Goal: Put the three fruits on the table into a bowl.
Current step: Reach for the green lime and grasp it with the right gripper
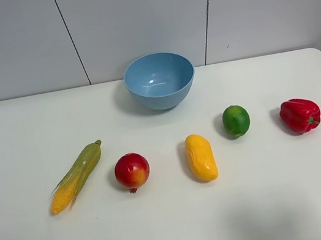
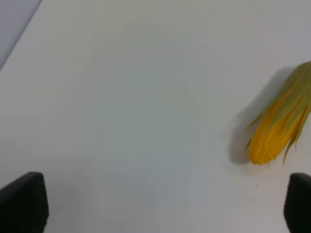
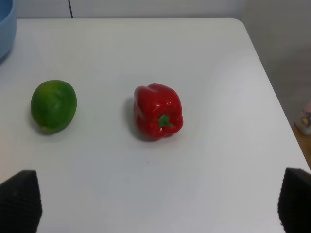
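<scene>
Left gripper (image 2: pixel 160 211): jaws spread wide, nothing between them. Only the two dark fingertips (image 2: pixel 24 204) show, one at each side of the wrist view, above bare table (image 2: pixel 121 97). The kernel end of the corn cob (image 2: pixel 277 131) lies ahead of this gripper, out toward one finger and apart from it, not in the gap.

Right gripper (image 3: pixel 158 204): jaws likewise spread wide and empty. Ahead of it, beyond the fingertips, lie the lime (image 3: pixel 53 105) and the red bell pepper (image 3: pixel 158 111), side by side with a clear gap between them. Neither touches my fingers. The lime is the one on the bowl's side.

Neither of my grippers appears in the high view.

Task items, from the high view: the light blue bowl (image 1: pixel 163 98) stands upright at the far middle of the table, well ahead of both grippers, with nothing in it. The red fruit (image 1: pixel 132 170), the yellow mango (image 1: pixel 200 157) and the lime all rest on the tabletop on the near side of the bowl, each apart from the others. The red fruit is just beside the corn cob. The mango lies between the red fruit and the lime. The pepper sits beyond the lime, farthest from the corn.
</scene>
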Robot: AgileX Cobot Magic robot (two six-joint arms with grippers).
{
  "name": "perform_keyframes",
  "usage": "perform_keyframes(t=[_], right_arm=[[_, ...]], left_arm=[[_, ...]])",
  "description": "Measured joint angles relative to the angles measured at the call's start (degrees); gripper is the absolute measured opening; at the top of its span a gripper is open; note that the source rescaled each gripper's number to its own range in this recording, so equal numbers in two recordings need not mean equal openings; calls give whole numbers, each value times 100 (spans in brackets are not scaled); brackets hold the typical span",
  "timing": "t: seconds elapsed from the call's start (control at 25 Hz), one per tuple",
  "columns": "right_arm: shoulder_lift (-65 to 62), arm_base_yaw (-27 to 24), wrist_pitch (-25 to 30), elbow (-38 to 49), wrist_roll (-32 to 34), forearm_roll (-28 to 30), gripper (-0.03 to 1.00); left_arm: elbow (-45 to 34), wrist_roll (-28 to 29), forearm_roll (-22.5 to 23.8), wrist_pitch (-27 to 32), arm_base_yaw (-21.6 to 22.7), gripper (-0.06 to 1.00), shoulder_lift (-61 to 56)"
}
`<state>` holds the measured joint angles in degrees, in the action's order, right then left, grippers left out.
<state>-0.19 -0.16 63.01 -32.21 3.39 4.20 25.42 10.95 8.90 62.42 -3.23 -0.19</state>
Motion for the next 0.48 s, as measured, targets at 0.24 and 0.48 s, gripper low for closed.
perform_keyframes(t=[0.24,0.48], right_arm=[[0,0,0,0,0,0,100],[0,0,0,0,0,0,100]], left_arm=[[0,0,0,0,0,100,0],[0,0,0,0,0,100,0]])
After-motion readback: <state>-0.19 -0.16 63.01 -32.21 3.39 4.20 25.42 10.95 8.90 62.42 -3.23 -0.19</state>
